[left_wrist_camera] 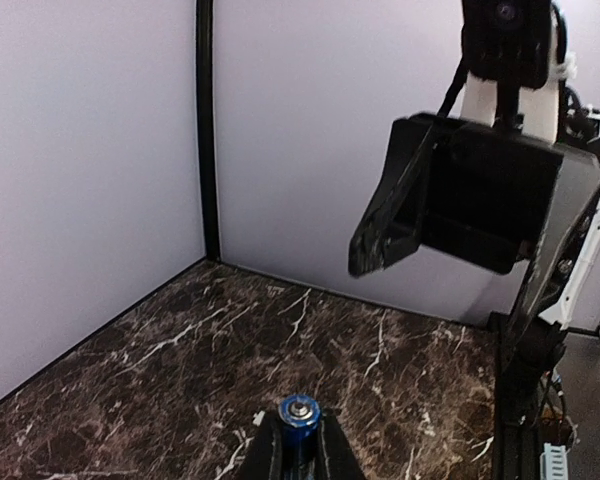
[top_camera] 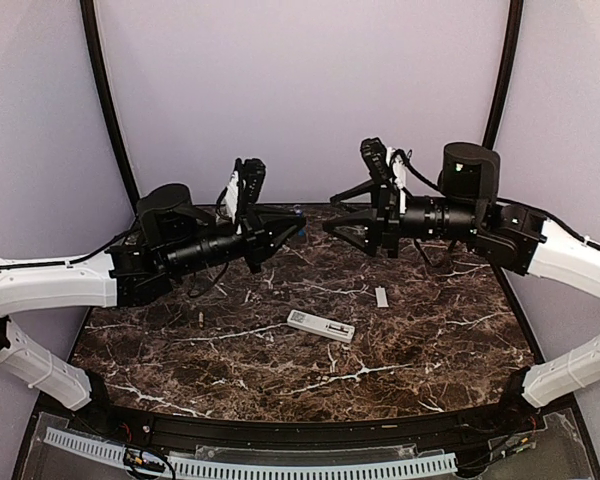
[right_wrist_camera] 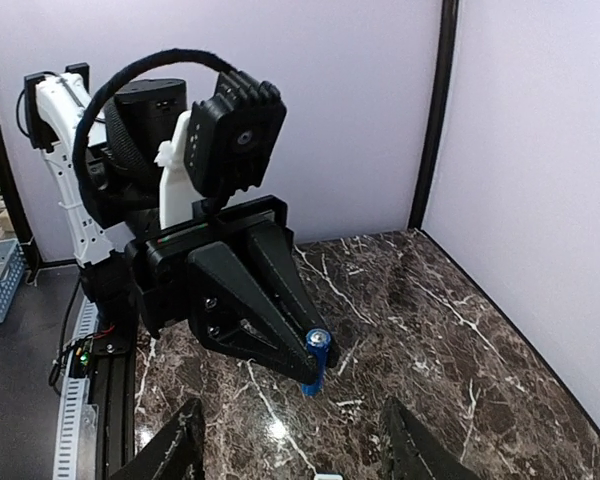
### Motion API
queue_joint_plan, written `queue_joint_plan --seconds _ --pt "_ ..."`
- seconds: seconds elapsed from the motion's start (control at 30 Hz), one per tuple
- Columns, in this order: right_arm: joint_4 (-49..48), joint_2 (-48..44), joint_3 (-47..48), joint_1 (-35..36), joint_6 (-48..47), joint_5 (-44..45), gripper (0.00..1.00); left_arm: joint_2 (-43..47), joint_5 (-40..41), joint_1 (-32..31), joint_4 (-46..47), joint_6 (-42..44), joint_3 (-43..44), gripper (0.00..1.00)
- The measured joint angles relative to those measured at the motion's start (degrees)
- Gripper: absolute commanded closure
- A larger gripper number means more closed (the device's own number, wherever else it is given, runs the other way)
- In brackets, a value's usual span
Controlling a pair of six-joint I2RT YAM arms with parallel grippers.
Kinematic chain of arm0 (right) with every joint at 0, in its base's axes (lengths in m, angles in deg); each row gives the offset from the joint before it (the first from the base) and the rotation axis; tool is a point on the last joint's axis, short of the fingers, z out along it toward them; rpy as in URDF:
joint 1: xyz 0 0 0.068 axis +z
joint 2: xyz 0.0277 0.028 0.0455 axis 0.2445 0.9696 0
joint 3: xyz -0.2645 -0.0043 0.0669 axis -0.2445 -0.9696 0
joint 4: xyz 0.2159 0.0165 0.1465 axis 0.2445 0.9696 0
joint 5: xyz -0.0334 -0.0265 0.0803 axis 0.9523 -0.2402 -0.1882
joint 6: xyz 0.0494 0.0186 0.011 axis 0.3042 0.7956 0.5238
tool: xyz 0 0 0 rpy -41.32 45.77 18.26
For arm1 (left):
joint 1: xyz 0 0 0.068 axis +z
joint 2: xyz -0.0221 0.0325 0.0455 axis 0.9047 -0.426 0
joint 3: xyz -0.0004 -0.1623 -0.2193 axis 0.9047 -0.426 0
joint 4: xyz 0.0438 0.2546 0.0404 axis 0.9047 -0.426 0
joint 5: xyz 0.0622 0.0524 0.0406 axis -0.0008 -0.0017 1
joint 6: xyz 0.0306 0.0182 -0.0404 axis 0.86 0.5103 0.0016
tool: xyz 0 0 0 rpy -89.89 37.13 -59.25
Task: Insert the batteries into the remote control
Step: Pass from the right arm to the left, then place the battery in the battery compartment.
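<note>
Battery (left_wrist_camera: 300, 425): blue, pinched between the narrow tips of the left gripper (left_wrist_camera: 300, 452), held above the far centre of the table (top_camera: 430, 350). Right gripper (right_wrist_camera: 290, 440): jaws parted, empty, facing it from the right, not touching. Remote (top_camera: 320, 326): flat on the table, nearer, centre.

— Any lettering, brand or number you can read?

— None. The slim white rectangular remote control (top_camera: 320, 326) lies on the dark brown marbled surface (top_camera: 430, 350). In the top view, whatever marks its upper face carries are too small to make out.

— And the small blue cylindrical battery (left_wrist_camera: 300, 422)?

— It has a blue wrap, with a metal end turned toward the left wrist camera. Any print on it is too blurred to tell.

— The small flat pale grey cover piece (top_camera: 381, 296)?

— Too small to tell as well.
</note>
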State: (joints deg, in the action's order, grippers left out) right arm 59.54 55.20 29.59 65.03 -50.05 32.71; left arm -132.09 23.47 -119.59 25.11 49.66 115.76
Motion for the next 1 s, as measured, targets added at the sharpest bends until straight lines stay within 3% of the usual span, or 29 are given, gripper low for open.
queue_joint_plan --seconds 0.2,0.37,0.53,0.67,0.87,1.0 --pt "6.7 2.0 0.6 -3.2 5.0 6.2 0.42 -4.7 8.4 0.0 -13.9 5.9 1.3 1.00" --pt "13.2 7.4 1.7 -4.9 11.0 11.0 0.45 -8.8 6.8 0.0 -18.1 7.7 -2.2 1.00" --pt "18.1 10.9 1.7 -5.1 19.0 9.9 0.48 -10.1 3.5 -0.4 -16.0 8.2 -7.3 1.00" --pt "21.4 12.4 2.7 -5.3 24.2 9.0 0.49 -13.3 2.6 -0.7 -11.3 8.7 -6.7 1.00" --pt "22.6 12.5 1.8 -7.6 29.0 8.2 0.52 -21.8 0.0 -0.7 3.3 9.7 -6.3 1.00" --pt "22.6 12.5 -1.1 -10.1 31.2 7.7 0.52 -28.6 -4.3 -0.7 6.8 12.1 -2.8 1.00"
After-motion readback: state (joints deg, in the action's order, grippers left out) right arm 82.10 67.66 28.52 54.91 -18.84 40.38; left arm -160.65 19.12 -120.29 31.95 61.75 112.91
